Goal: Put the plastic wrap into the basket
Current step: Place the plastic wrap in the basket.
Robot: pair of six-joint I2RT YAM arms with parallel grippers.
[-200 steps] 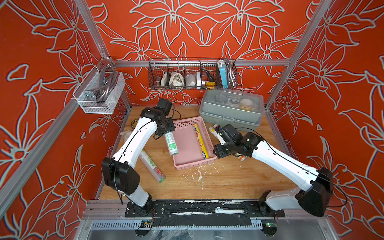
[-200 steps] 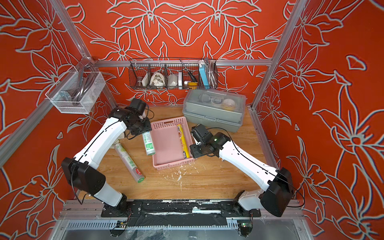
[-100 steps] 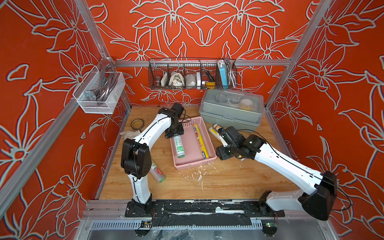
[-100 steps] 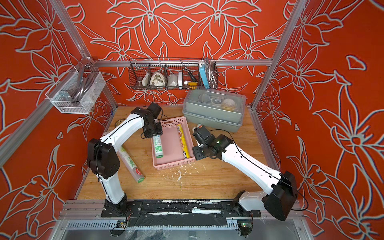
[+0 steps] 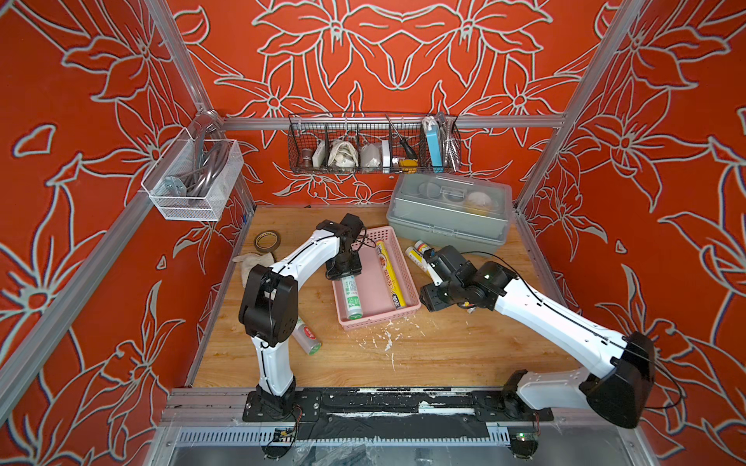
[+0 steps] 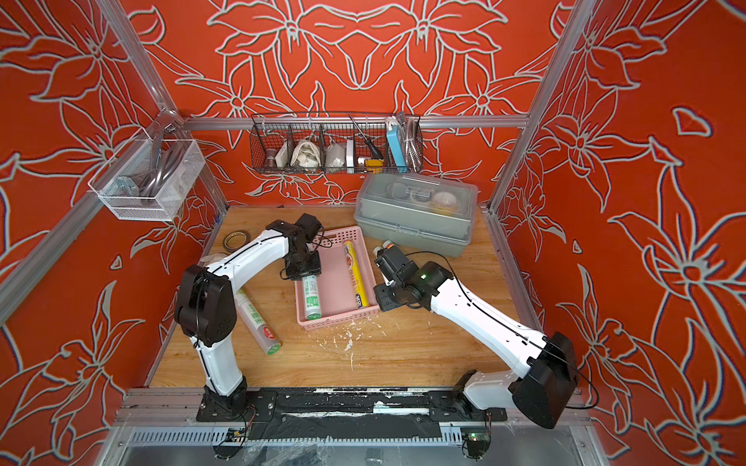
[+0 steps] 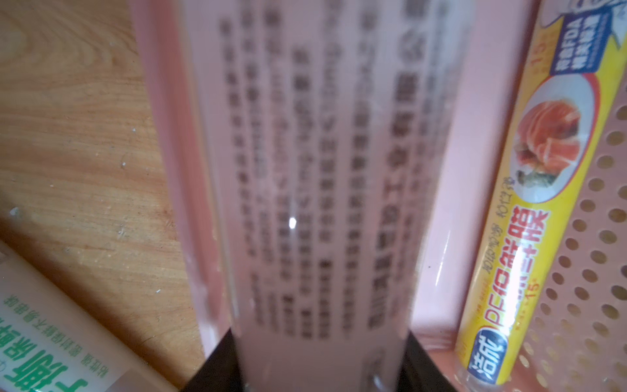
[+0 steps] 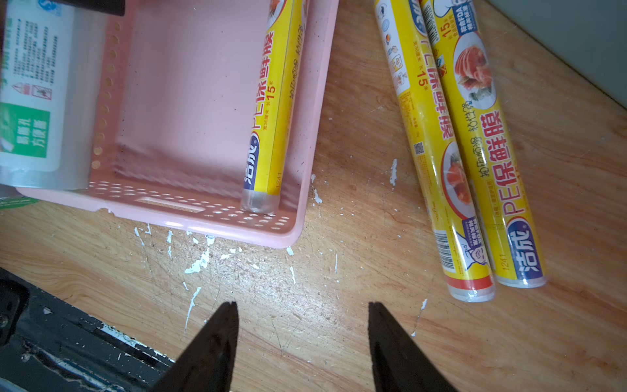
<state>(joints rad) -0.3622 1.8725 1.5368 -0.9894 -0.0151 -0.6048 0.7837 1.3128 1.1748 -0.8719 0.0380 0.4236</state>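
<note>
Our left pincer (image 5: 344, 269) is pinching the middle of a white roll with green print (image 5: 351, 296). The roll points along the left side of the pink basket (image 5: 411, 282). Its near end sits right at the basket's near left corner, so we cannot tell if it lies all inside. We think this roll needs to go down flat next to the yellow roll in the basket (image 5: 389, 272).

Our right pincer (image 8: 302, 334) is spread and holds nothing. It hangs over the bare table (image 8: 339, 322). Two yellow rolls (image 8: 468, 163) lie side by side on the table, just to the right of the basket. Our right arm is nearer to them.

Another white roll (image 6: 258, 320) lies on the table by our left arm.
</note>
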